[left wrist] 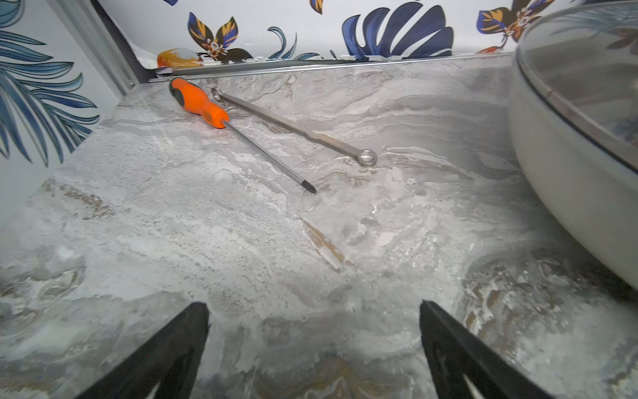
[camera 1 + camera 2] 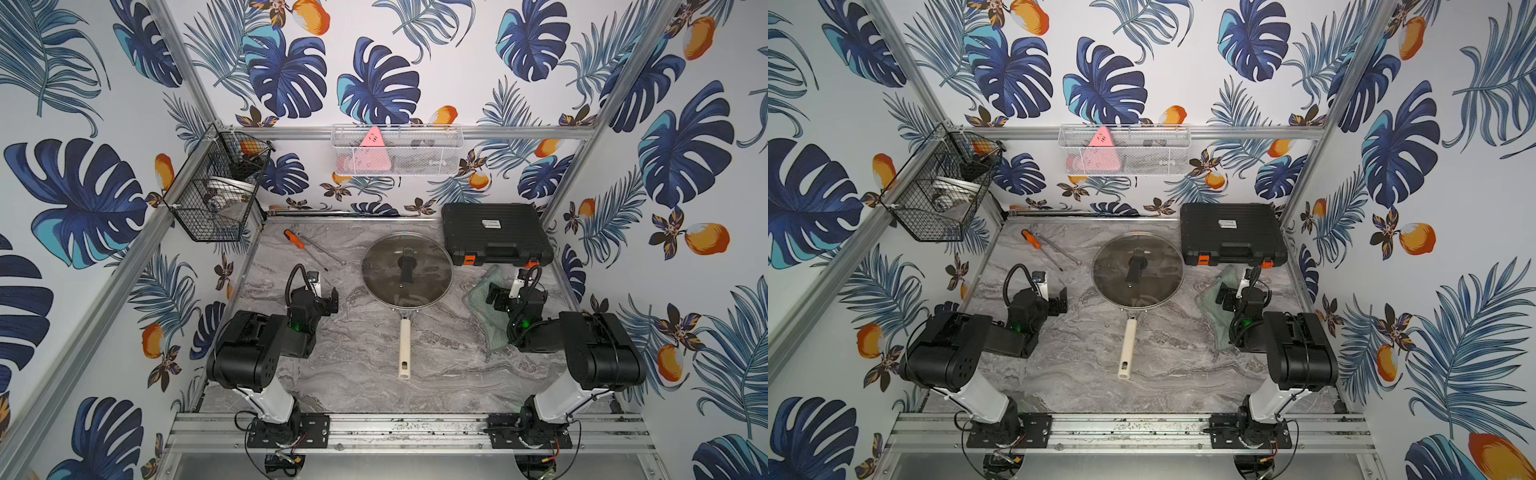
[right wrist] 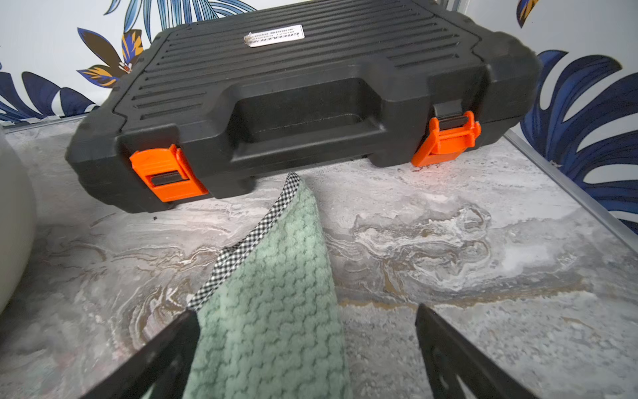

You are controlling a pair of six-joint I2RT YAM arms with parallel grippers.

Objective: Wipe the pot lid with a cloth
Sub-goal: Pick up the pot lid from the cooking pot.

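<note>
The pot lid point(image 2: 430, 270) point(image 2: 1158, 268), clear glass with a metal rim and a black handle, sits on a frying pan with a cream handle point(image 2: 404, 349) at mid-table. Its rim shows in the left wrist view point(image 1: 587, 114). The pale green cloth point(image 2: 478, 297) point(image 2: 1209, 301) point(image 3: 276, 293) lies flat to the right of the pan, partly under my right arm. My right gripper point(image 2: 494, 297) point(image 3: 307, 314) hovers open over the cloth, which lies between its fingers against one of them. Left of the pan, my left gripper point(image 2: 331, 300) point(image 1: 314, 307) is open with only bare table between its fingers.
A black tool case point(image 2: 494, 232) point(image 3: 303, 86) with orange latches stands at the back right, just beyond the cloth. An orange-handled screwdriver point(image 2: 294, 239) point(image 1: 200, 103) and a wrench point(image 2: 328, 251) point(image 1: 297, 127) lie at the back left. Wire baskets point(image 2: 216, 195) hang on the walls.
</note>
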